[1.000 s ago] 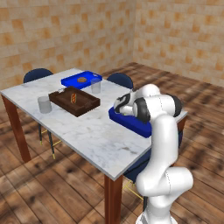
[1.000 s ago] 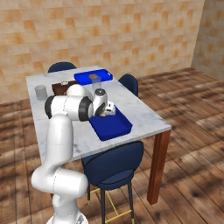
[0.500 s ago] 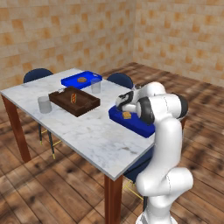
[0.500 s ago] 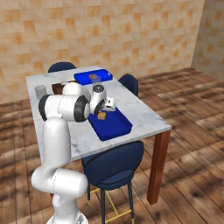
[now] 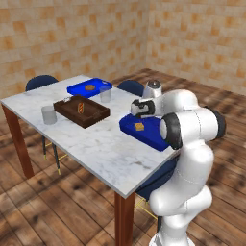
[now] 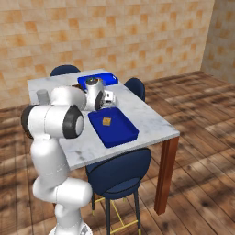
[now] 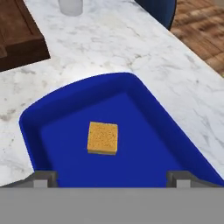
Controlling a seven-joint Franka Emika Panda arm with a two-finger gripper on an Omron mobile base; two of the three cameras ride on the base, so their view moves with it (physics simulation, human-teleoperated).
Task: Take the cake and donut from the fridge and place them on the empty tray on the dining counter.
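The dining counter (image 5: pixel 91 144), a long white marble top on reddish-brown legs, stands on a wooden floor before tan brick walls. Dark blue chairs (image 6: pixel 120 174) sit around it, one tucked in at the near edge in the right base view.

The white arm (image 5: pixel 190 144) rises beside the counter and bends over its near end. On that end lies the tray (image 5: pixel 156 138), deep blue with a low raised rim, lying flat on the marble close to the counter's edge. In the hand view its rounded far corner (image 7: pixel 127 78) shows clearly against the marble.

A dark brown wooden tray (image 5: pixel 81 110) sits toward the middle of the counter, with a small orange-brown food inside it. Beyond it, at the far side, is another blue tray (image 5: pixel 90 88) holding a round brown food.

The gripper (image 7: pixel 111 175) hangs above the near tray with its jaws spread wide and nothing between them; the two dark fingertips (image 7: pixel 41 177) stand far apart at the bottom of the hand view.

A clear glass (image 5: pixel 105 94) stands between the two blue trays, and a second pale cup (image 5: pixel 49 115) stands just beside the wooden tray's far end.

The cake (image 7: pixel 103 138), a small golden-tan square block, lies flat on the floor of the near blue tray, apart from its rim and clear of the fingertips.
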